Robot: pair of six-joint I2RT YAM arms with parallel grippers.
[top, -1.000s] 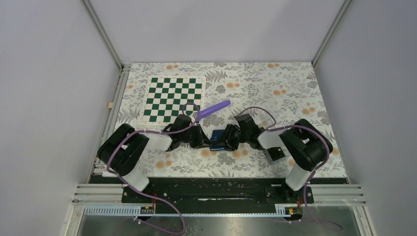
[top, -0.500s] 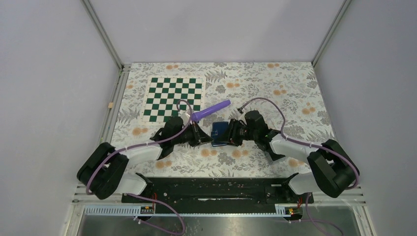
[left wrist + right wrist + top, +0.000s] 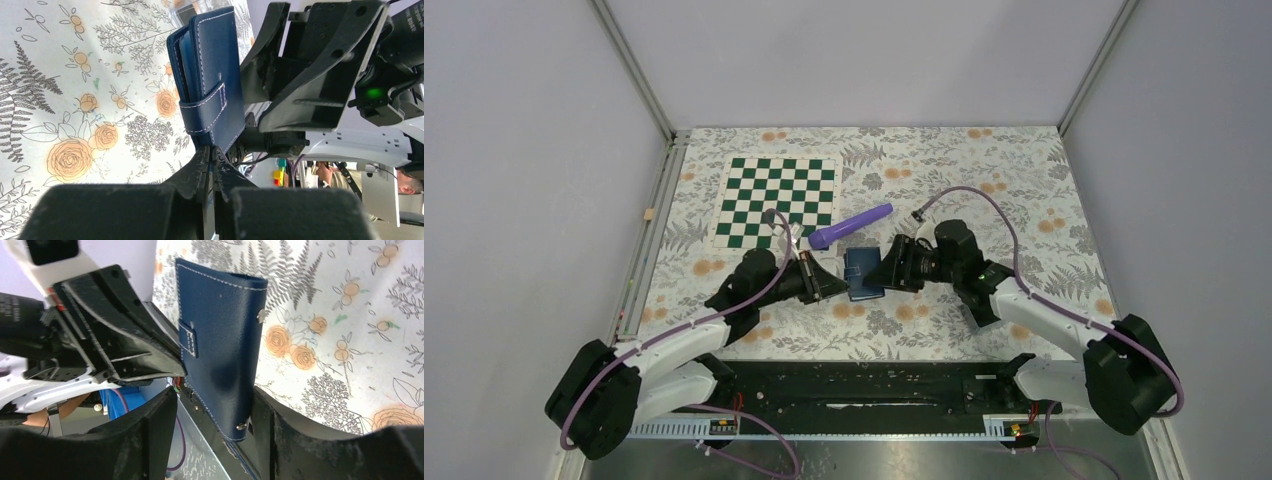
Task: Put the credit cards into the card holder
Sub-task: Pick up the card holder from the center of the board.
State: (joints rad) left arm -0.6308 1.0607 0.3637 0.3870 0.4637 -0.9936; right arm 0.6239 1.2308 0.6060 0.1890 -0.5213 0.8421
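Jaws on the left gripper (image 3: 210, 159) are closed down to a slit. Their tips touch the near edge of the card holder (image 3: 862, 272), but I cannot tell whether a thin flap is nipped between them.

The card holder sits straight ahead of those tips, between the two grippers, over the middle of the flowered table (image 3: 1024, 190). A purple tube (image 3: 851, 225) lies just beyond it. The holder hangs well above the cloth. From overhead its longer side runs away from the arm bases, slightly tilted, so each gripper meets it from the side.

It is a navy wallet with pale stitching, folded shut. The snap tab (image 3: 209, 107) wraps round the edge that faces the left gripper, and metal studs (image 3: 260, 315) show on the cover. No cards can be picked out in any view.

On the right gripper (image 3: 216, 405) the jaws stand wide, with the card holder between the two fingers. Whether they press on it or sit slack beside it, I cannot tell.

My guess is that the next move turns on that tab edge, and the left gripper is the one facing it.
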